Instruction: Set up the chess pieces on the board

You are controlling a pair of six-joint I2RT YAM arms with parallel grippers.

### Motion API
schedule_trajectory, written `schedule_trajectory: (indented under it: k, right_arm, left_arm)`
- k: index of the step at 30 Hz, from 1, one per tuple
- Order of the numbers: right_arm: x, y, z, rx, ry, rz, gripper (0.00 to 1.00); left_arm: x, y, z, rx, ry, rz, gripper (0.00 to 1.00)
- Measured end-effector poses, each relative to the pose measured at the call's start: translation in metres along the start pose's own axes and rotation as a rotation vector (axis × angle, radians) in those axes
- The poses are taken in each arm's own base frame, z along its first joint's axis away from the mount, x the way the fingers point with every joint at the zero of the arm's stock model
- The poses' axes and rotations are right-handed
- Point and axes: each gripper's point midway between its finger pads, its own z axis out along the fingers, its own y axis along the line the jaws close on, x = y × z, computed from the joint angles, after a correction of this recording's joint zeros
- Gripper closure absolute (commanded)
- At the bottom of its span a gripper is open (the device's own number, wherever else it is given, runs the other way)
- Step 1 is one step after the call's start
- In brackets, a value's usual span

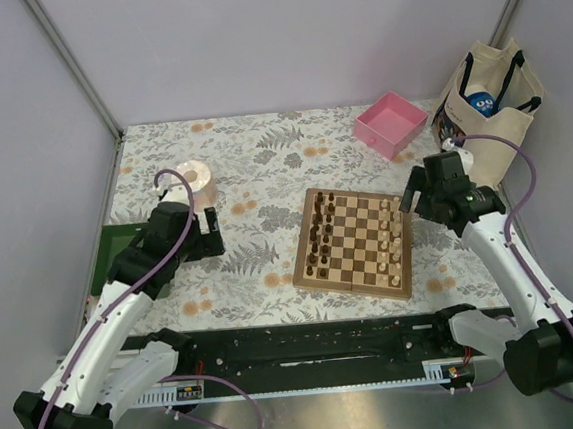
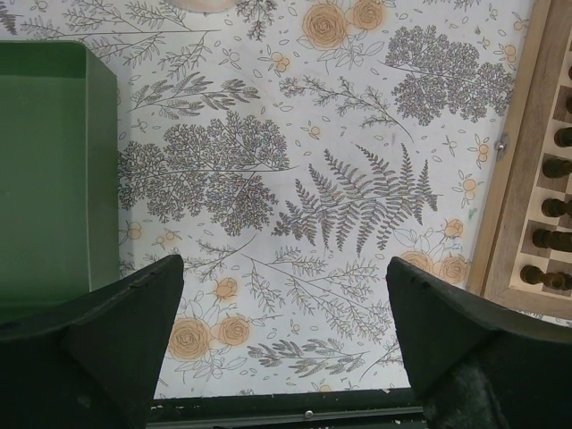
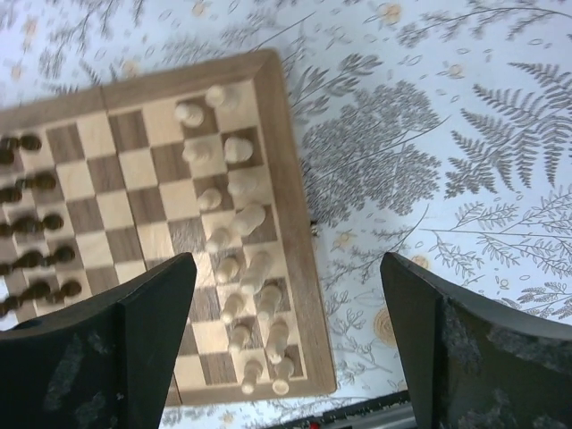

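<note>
The board (image 1: 354, 239) lies in the middle of the flowered tablecloth. Dark chess pieces (image 1: 319, 237) stand in two columns along its left side, and pale ones (image 1: 396, 240) in two columns along its right side. My right gripper (image 1: 411, 201) hovers over the board's right edge. In the right wrist view it (image 3: 286, 340) is open and holds nothing, with the pale pieces (image 3: 241, 219) below it and the board's border (image 3: 290, 179) running between its fingers. My left gripper (image 1: 211, 231) hangs left of the board. Its wrist view shows it (image 2: 286, 340) open over bare cloth.
A pink tray (image 1: 391, 123) sits behind the board and a canvas bag (image 1: 488, 106) stands at the back right. A pale round roll (image 1: 195, 182) is at the back left. A green tray (image 2: 54, 179) lies at the left edge. A black rail (image 1: 298, 344) runs along the near edge.
</note>
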Motion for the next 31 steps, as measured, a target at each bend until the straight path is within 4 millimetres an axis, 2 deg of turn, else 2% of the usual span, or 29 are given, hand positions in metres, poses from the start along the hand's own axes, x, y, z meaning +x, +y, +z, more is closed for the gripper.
schedule_trajectory:
  k: [4,10,15,19,24,29,31]
  right_arm:
    - [-0.013,-0.019,0.011,0.054,-0.036,0.101,0.06]
    - [-0.003,-0.042,0.031,0.098,-0.030,0.184,0.04]
    - [-0.016,-0.035,0.034,0.055,-0.076,0.190,0.00]
    - [-0.030,-0.032,0.030,0.032,-0.144,0.197,0.00]
    - [-0.049,-0.033,0.015,-0.016,-0.311,0.217,0.01]
    - [-0.059,-0.051,0.000,-0.003,-0.518,0.277,0.01]
    - [-0.055,-0.058,-0.002,-0.003,-0.574,0.288,0.00]
  left_arm:
    - [-0.005,0.002,-0.005,-0.004,-0.033,-0.009,0.01]
    - [-0.014,0.003,-0.013,0.003,-0.089,-0.028,0.01]
    - [-0.023,0.007,-0.015,-0.022,-0.139,-0.073,0.01]
    - [-0.028,0.012,-0.012,-0.061,-0.162,-0.117,0.01]
    - [-0.035,0.014,-0.009,-0.089,-0.198,-0.185,0.01]
    - [-0.036,0.019,-0.004,-0.119,-0.228,-0.237,0.01]
    - [-0.037,0.021,-0.003,-0.124,-0.243,-0.248,0.01]
